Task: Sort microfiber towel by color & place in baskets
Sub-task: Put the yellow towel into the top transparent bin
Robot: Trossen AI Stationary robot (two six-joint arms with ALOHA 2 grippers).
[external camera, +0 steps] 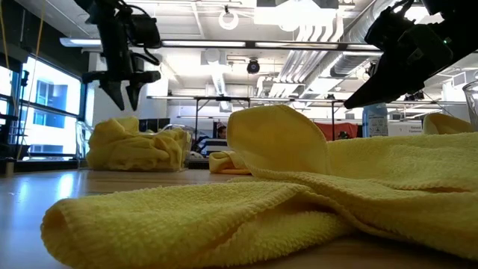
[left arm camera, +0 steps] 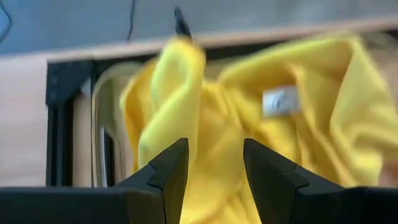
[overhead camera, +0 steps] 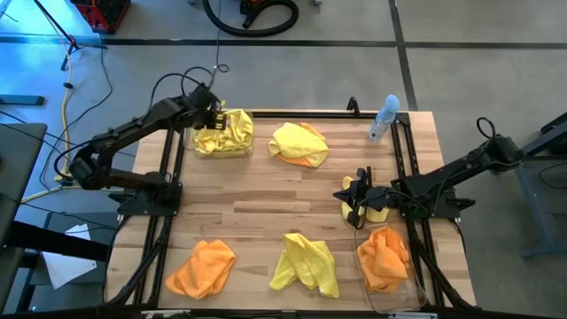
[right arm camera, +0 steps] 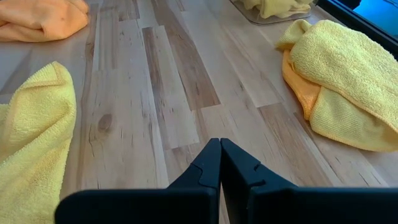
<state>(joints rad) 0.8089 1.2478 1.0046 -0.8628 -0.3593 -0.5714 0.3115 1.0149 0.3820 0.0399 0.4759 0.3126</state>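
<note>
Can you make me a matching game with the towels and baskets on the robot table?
Things:
1. basket at the far left
2. basket at the near right
3. spray bottle
4. left tool

Matches:
A. holds an orange towel
B. open, above yellow towels
C. holds yellow towels
D. lies at the far edge, pale blue

Pairs: 1-C, 2-A, 3-D, 4-B
</note>
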